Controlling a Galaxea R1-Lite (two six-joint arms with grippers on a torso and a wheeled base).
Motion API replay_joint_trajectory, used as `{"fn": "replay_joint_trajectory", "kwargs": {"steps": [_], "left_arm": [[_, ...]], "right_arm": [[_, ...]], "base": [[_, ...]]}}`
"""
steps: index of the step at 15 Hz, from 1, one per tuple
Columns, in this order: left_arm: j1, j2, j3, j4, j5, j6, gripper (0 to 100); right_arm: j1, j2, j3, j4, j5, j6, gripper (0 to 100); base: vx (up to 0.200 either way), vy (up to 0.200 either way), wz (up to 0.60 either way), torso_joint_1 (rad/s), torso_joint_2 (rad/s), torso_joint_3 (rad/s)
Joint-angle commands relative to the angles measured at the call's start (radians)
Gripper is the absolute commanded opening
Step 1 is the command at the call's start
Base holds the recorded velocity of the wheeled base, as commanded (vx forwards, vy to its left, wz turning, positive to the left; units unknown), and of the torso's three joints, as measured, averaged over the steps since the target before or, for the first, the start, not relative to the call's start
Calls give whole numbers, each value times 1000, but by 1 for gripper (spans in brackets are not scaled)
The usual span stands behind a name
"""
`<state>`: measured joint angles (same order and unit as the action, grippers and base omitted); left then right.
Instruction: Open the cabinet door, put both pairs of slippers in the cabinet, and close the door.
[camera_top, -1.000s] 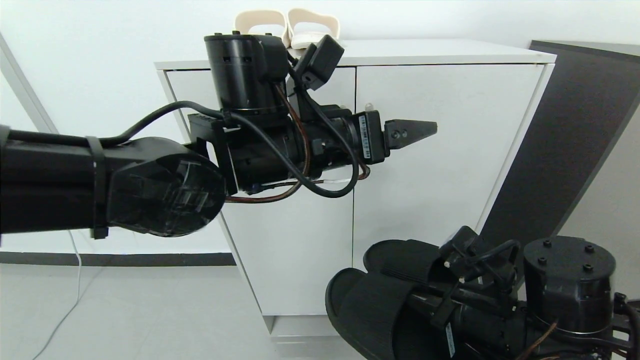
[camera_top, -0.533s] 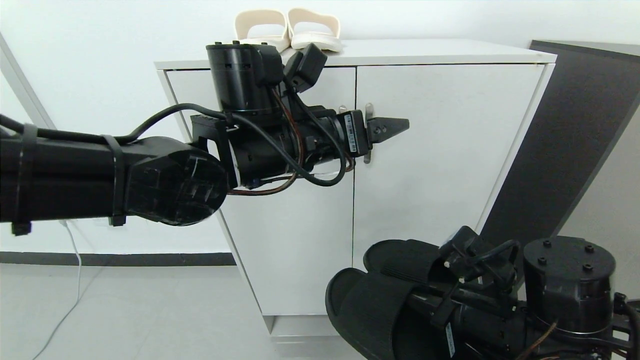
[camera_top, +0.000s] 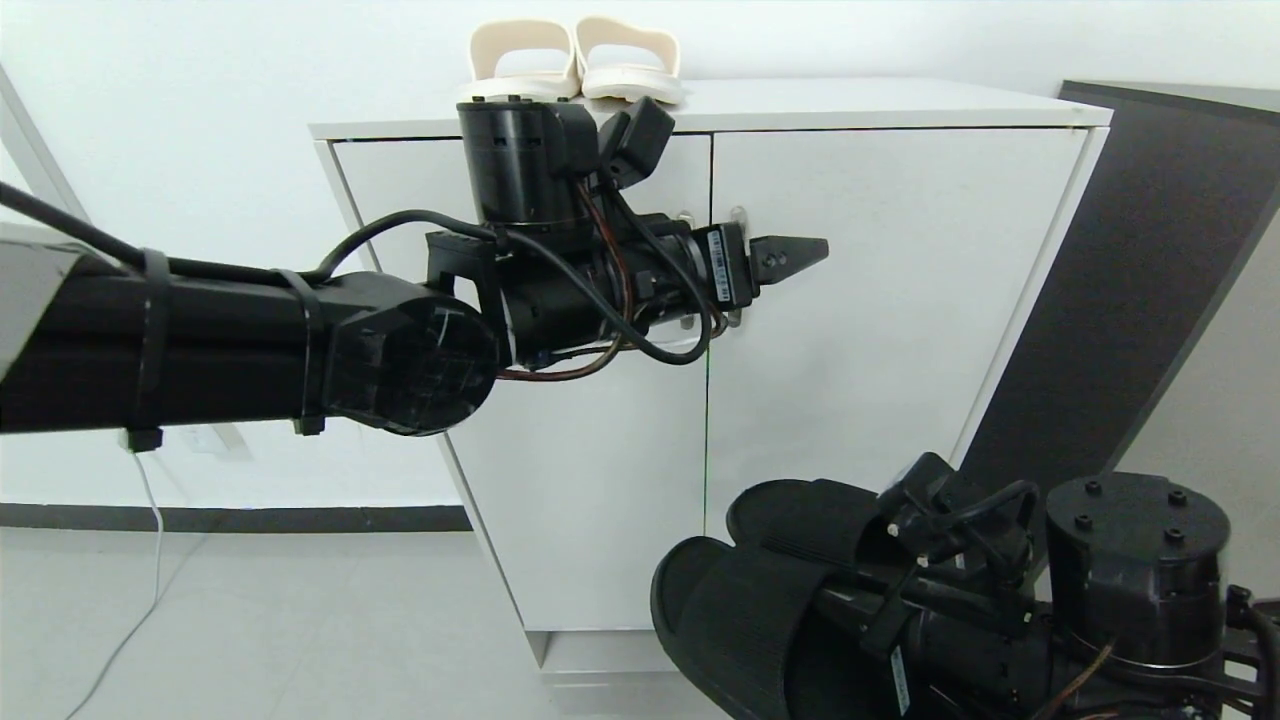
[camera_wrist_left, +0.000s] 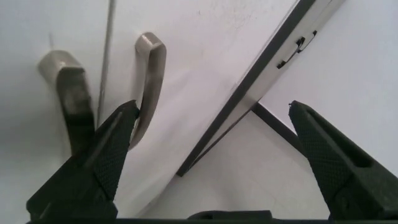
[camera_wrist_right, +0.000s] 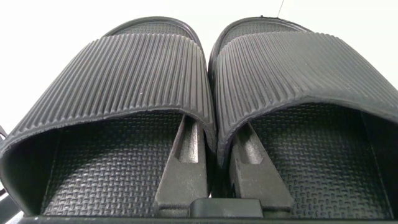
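Both rubbery, likely light black slippers (camera_top: 760, 600) sit pinched in the right tool (camera_wrist_right: 214, 143) before the shut cabinet (camera_top: 900, 330); the wide-open left tool (camera_wrist_left: 211, 112) faces its stiff, slick handle (camera_wrist_left: 151, 74), best gripped mid-bow.

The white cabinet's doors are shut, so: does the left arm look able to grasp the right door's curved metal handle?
Probably yes. The left gripper is open at the curved metal handle, which sits just inside one of its fingers; nothing lies between them.
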<state>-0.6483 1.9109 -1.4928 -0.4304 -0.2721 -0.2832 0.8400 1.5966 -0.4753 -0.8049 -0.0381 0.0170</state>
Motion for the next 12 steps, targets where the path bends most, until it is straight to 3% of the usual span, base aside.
{"fn": "replay_joint_trajectory", "kwargs": {"steps": [1, 3, 4, 6, 12], "left_arm": [[1, 27, -29, 13, 1, -1, 100], [1, 28, -32, 18, -1, -1, 100], [1, 27, -32, 18, -1, -1, 0], [1, 20, -29, 16, -1, -2, 0], [-30, -70, 86, 6, -7, -4, 0]], "right_arm": [[1, 2, 4, 0, 0, 0, 0], [2, 2, 6, 0, 1, 0, 0], [4, 0, 7, 0, 1, 0, 0], [7, -3, 15, 1, 7, 0, 0], [16, -58, 83, 1, 185, -5, 0]], "base": [[0, 0, 0, 0, 0, 0], [0, 0, 0, 0, 0, 0], [0, 0, 0, 0, 0, 0], [0, 0, 0, 0, 0, 0], [0, 0, 0, 0, 0, 0]]}}
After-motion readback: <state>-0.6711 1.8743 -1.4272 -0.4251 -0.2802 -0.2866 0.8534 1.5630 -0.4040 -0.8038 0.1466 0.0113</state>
